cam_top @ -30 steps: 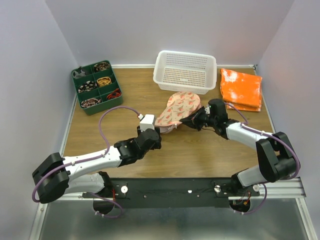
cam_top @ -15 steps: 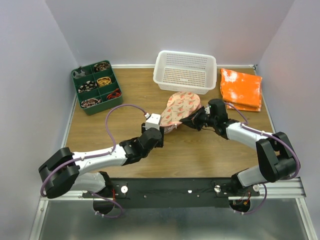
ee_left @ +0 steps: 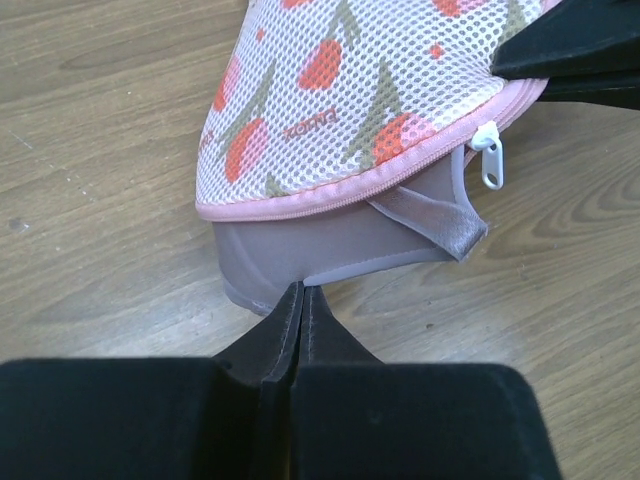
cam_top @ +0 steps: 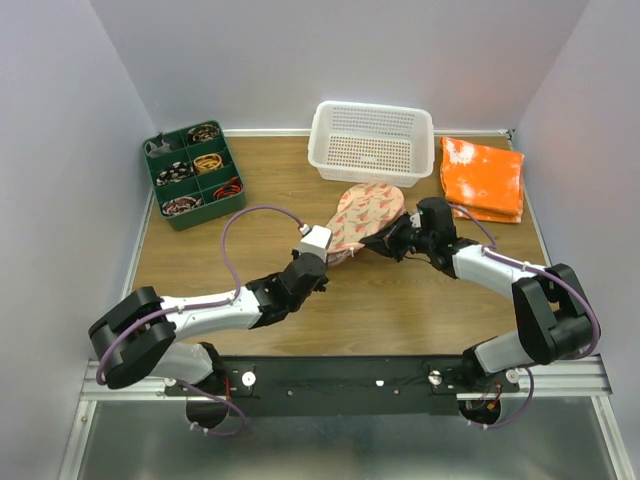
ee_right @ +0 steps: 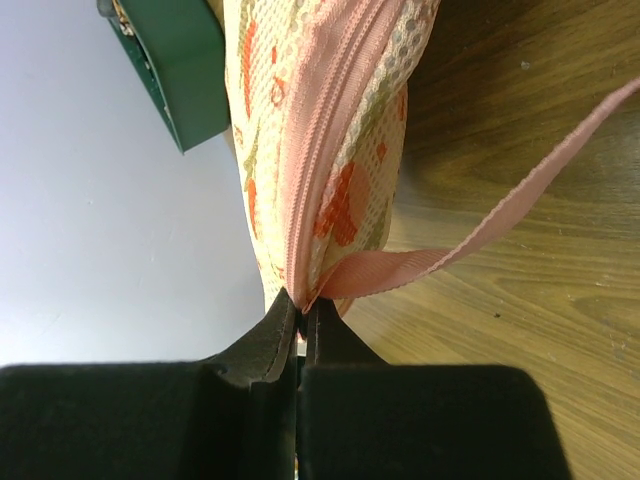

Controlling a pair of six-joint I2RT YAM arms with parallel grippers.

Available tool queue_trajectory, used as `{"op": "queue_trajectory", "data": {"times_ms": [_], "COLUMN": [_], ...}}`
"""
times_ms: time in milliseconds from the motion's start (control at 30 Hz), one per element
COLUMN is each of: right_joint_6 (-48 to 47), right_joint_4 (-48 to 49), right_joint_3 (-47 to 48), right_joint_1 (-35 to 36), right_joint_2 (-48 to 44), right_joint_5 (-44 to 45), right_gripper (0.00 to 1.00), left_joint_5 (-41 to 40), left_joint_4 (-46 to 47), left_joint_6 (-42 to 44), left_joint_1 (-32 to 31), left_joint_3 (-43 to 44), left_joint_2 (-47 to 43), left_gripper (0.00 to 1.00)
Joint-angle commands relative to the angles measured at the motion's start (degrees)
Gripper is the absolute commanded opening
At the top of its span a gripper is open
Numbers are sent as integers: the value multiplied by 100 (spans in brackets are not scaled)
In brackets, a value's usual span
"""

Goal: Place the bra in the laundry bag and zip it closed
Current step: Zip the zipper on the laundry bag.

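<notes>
Your left jaws: closed to a thin slit, low over the bench, tips meeting the near rim of the bra. You cannot tell whether any fabric is caught between them.

Item, the bra: taupe, lying on the wood directly ahead of those tips. Only its near cup edge and one folded strap show; the rest lies under the laundry bag.

Item, the laundry bag: pink mesh shell with red and green fruit print, its pink rim lying over the bra, mouth facing your left jaws. White zip pull hangs at the rim, to the right of the bra's strap and not touching it. The bag lies mid-bench, between your two arms.

Your right jaws: pressed together on the bag's zippered rim at its right-hand end, across the bag from the left jaws. Loose pink tape trails from that pinch over the wood.

Item, white perforated basket: just beyond the bag, at the back.

Item, orange-and-white cloth: folded, back right corner.

Item, green compartment tray: back left, small oddments in its cells.
</notes>
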Motion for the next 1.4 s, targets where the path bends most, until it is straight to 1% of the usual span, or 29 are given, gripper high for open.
{"op": "queue_trajectory", "data": {"times_ms": [0, 167, 267, 300, 400, 467, 600, 767, 800, 833, 900, 933, 967, 1000, 1033, 1067, 1100, 1167, 1200, 1233, 1300, 1367], "right_joint_6": [-19, -19, -54, -123, -360, -458, -563, -651, -677, -678, -660, -634, -616, -607, -607, -590, -581, -563, -563, -546, -528, -493], "right_joint_4": [173, 226, 226, 208, -116, -354, -451, -705, -723, -828, -925, -1082, -1127, -1215, -1390, -1417, -1418, -1506, -1514, -1506, -1479, -1488], "right_joint_3": [206, 224, 250, 276, 356, 347, 233, 198, 206, 198, 171, 136, 84, 83, 75, 31, -30, -92, -206, -294, -496, -812], "right_joint_1": [-14, -5, -5, -5, -5, -14, -5, -5, -5, -5, -5, -5, -5, -14, -14, -14, -14, -31, -31, -31, -49, -40], "right_joint_2": [-78, -34, 1, 10, 10, 28, 19, 10, 19, 10, -138, -200, -253, -306, -411, -446, -456, -456, -473, -491, -596, -806], "right_joint_5": [-268, -506, -707, -786, -779, -752, -735, -532, -497, -419, -191, 63, 196, 371, 738, 847, 926, 1032, 1024, 1015, 953, 883], "right_gripper": [8, 9, 13, 17, 23, 25, 27, 29, 34, 35, 35, 36, 39, 39, 39, 38, 33, 23, 14, 10, 5, 5], "left_joint_5": [332, 508, 658, 675, 772, 842, 974, 1167, 1194, 1211, 1264, 1264, 1264, 1264, 1273, 1291, 1325, 1361, 1370, 1300, 1221, 1124], "left_joint_4": [534, 894, 1044, 1088, 1238, 1325, 1431, 1545, 1528, 1537, 1519, 1502, 1423, 1388, 1326, 1239, 1212, 1142, 1132, 1080, 913, 607], "left_joint_6": [69, 69, 113, 122, 148, 131, 140, 183, 192, 210, 288, 315, 341, 350, 307, 254, 184, -123, -246, -343, -493, -511], "left_joint_1": [140, 263, 298, 307, 333, 368, 395, 491, 517, 526, 570, 570, 579, 579, 579, 579, 579, 579, 579, 553, 553, 553], "left_joint_3": [128, 278, 436, 471, 594, 708, 884, 1060, 1086, 1112, 1095, 1052, 1025, 981, 894, 815, 736, 420, 305, 95, -73, -126], "left_joint_2": [315, 692, 947, 991, 1220, 1386, 1642, 1888, 1932, 1941, 1880, 1836, 1714, 1634, 1555, 1345, 1230, 775, 624, 449, 35, -141], "left_gripper": [2, 1, 0, 0, 0, 0, 0, 0, 0, 0, 0, 0, 0, 0, 0, 0, 0, 0, 0, 0, 1, 2]}}
